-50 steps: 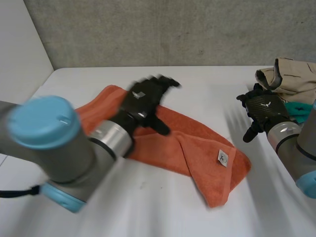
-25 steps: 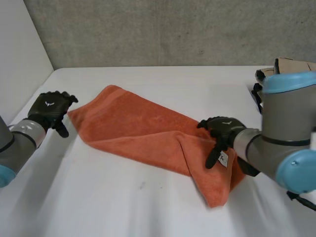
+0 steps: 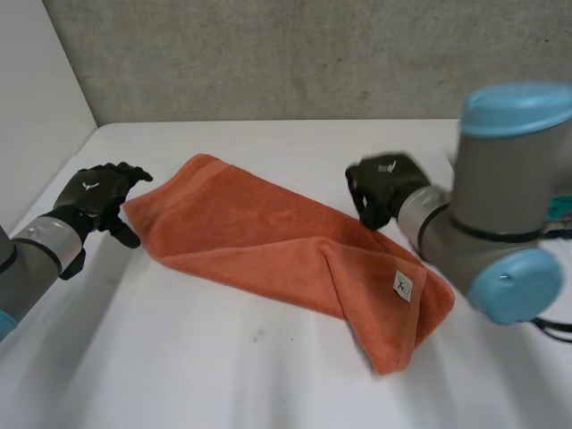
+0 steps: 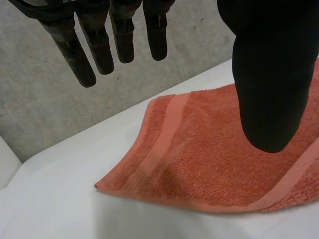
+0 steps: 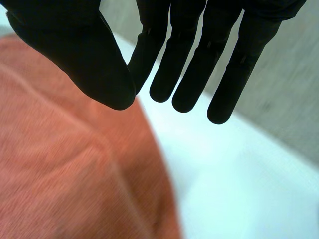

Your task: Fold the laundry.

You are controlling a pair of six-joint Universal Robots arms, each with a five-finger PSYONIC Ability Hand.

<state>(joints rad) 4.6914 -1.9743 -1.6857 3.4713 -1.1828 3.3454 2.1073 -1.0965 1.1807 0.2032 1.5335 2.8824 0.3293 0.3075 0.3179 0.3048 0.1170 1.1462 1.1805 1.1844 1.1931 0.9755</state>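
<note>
An orange towel lies folded in a long strip slanting across the white table, with a white label on its bunched right end. My left hand hovers open just off the towel's left corner, touching nothing. Its fingers and thumb stand apart above that corner. My right hand is above the towel's far edge near the right end. Its thumb meets the first finger, and no cloth is between them. The towel lies under its palm.
A concrete wall runs behind the table and a white side wall closes the left. My right arm fills the right side of the table. Bare tabletop lies in front of the towel.
My left arm swung off the towel to its left corner. My right hand came in over the towel's right end, then lifted toward the far edge and closed empty.
</note>
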